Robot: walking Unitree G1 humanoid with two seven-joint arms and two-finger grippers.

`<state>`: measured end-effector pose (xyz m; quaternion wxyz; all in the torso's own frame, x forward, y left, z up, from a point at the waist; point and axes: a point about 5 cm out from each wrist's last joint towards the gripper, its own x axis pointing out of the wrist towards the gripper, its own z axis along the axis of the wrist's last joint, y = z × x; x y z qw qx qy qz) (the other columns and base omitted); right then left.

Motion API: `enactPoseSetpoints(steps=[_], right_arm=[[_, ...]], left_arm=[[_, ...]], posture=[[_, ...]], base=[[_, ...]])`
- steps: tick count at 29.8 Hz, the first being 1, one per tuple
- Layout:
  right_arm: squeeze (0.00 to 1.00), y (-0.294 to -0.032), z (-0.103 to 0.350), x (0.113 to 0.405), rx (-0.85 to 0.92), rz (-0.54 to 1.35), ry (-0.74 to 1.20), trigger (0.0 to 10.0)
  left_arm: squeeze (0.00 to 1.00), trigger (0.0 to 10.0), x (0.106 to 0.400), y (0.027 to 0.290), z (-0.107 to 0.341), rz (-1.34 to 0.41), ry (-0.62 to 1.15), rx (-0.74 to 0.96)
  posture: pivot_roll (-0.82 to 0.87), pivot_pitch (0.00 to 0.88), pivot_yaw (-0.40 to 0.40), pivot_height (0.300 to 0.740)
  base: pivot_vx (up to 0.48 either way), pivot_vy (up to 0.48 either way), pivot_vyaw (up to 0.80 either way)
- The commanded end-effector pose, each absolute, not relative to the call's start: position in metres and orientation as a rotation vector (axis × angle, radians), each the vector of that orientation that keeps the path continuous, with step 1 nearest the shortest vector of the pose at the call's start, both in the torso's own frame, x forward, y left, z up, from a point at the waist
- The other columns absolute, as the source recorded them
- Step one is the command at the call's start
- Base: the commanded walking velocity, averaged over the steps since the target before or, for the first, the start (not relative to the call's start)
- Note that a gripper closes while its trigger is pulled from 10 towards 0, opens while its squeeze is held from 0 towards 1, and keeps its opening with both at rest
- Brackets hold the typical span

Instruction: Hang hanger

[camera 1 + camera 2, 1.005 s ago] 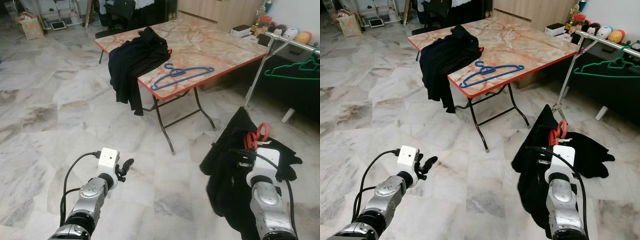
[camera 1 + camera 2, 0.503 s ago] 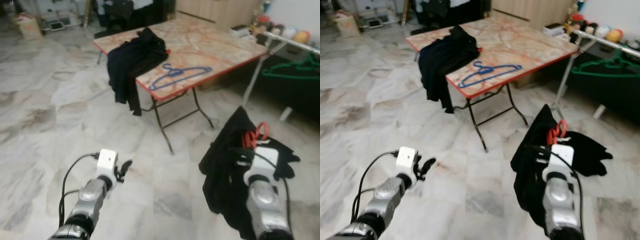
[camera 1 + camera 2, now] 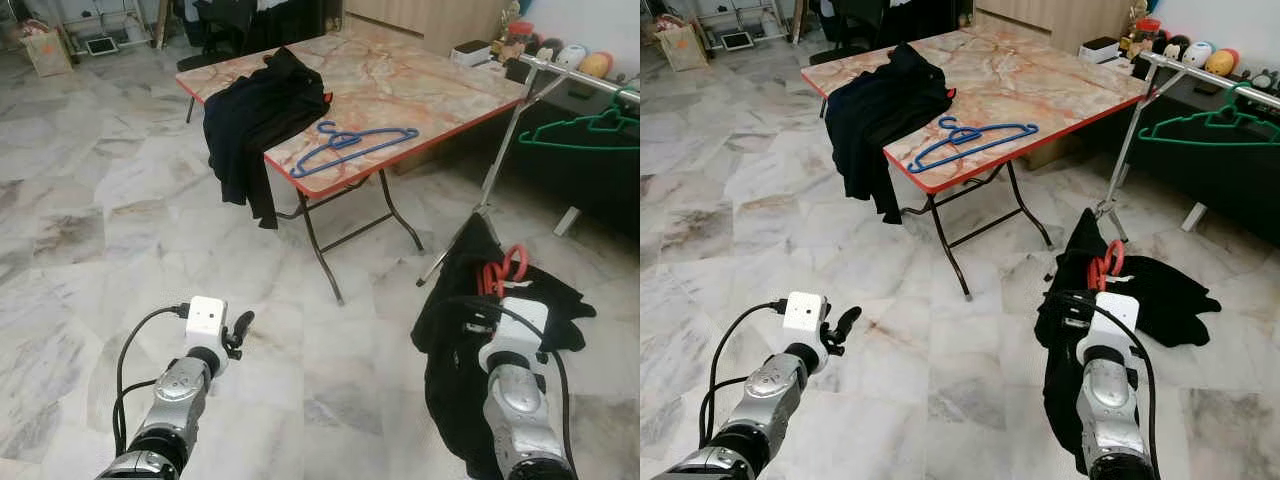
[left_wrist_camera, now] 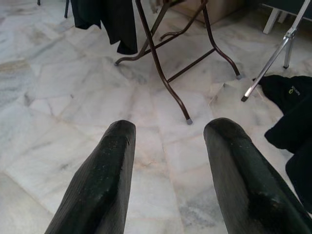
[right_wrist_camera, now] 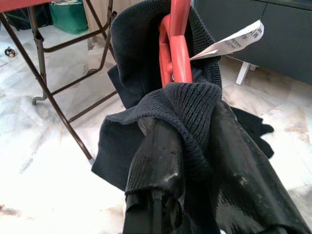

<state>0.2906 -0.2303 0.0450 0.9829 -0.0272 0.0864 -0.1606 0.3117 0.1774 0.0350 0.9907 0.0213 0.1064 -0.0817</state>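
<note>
1. The right end effector (image 5: 195, 146) is held low over the marble floor (image 3: 90, 200), its two black fingers (image 5: 161, 151) pressed together on a red hanger (image 5: 175, 48) with a black garment (image 3: 450, 320) draped over it.
2. In the right wrist view the garment's ribbed collar wraps over the fingers, the red hook rises above them, and a white label (image 5: 234, 39) sticks out beside the hook.
3. From the head views the garment hangs down from the right end effector in front of the silver forearm, with the red hook (image 3: 505, 268) showing above the white wrist camera housing (image 3: 520, 320).
4. The left end effector (image 4: 170, 161) hovers over bare floor, its fingers (image 4: 105, 175) spread apart with nothing between them.
5. Ahead stands a folding counter (image 3: 420, 80) with a marbled top and red edging.
6. A blue hanger (image 3: 350, 143) lies near the counter's near edge, beside the near corner.
7. A second black garment (image 3: 250, 120) lies on the counter's left part and spills over its left edge toward the floor.
8. To the right stands a metal clothes rail (image 3: 560, 72) on a slanted leg (image 3: 495, 160); a green hanger (image 3: 585, 130) hangs from the rail.
9. Small items (image 3: 580, 58), too small to identify, sit behind the rail at the far right.
10. Black fabric (image 4: 287, 92) of the held garment hangs by the foot of the rail's leg.
</note>
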Motion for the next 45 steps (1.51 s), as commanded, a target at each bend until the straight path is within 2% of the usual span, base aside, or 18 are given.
enactPoseSetpoints(steps=[1,42,45], right_arm=[[0.00,-0.230,0.055,0.297,-0.054,-0.324,0.118,10.0],[0.00,-0.227,0.057,0.297,-0.068,-0.344,0.077,10.0],[0.00,-0.227,0.058,0.299,-0.070,-0.342,0.076,10.0]], left_arm=[[0.00,10.0,0.314,0.180,0.038,-0.152,0.198,0.033],[0.00,10.0,0.317,0.167,0.043,-0.222,0.158,0.030],[0.00,10.0,0.319,0.166,0.045,-0.227,0.149,0.060]], posture=[[-0.06,0.000,0.013,0.740],[-0.06,0.000,0.032,0.740],[-0.07,0.000,0.031,0.740]], base=[[0.000,0.000,-0.51],[0.000,0.000,-0.80],[0.000,-0.480,-0.80]])
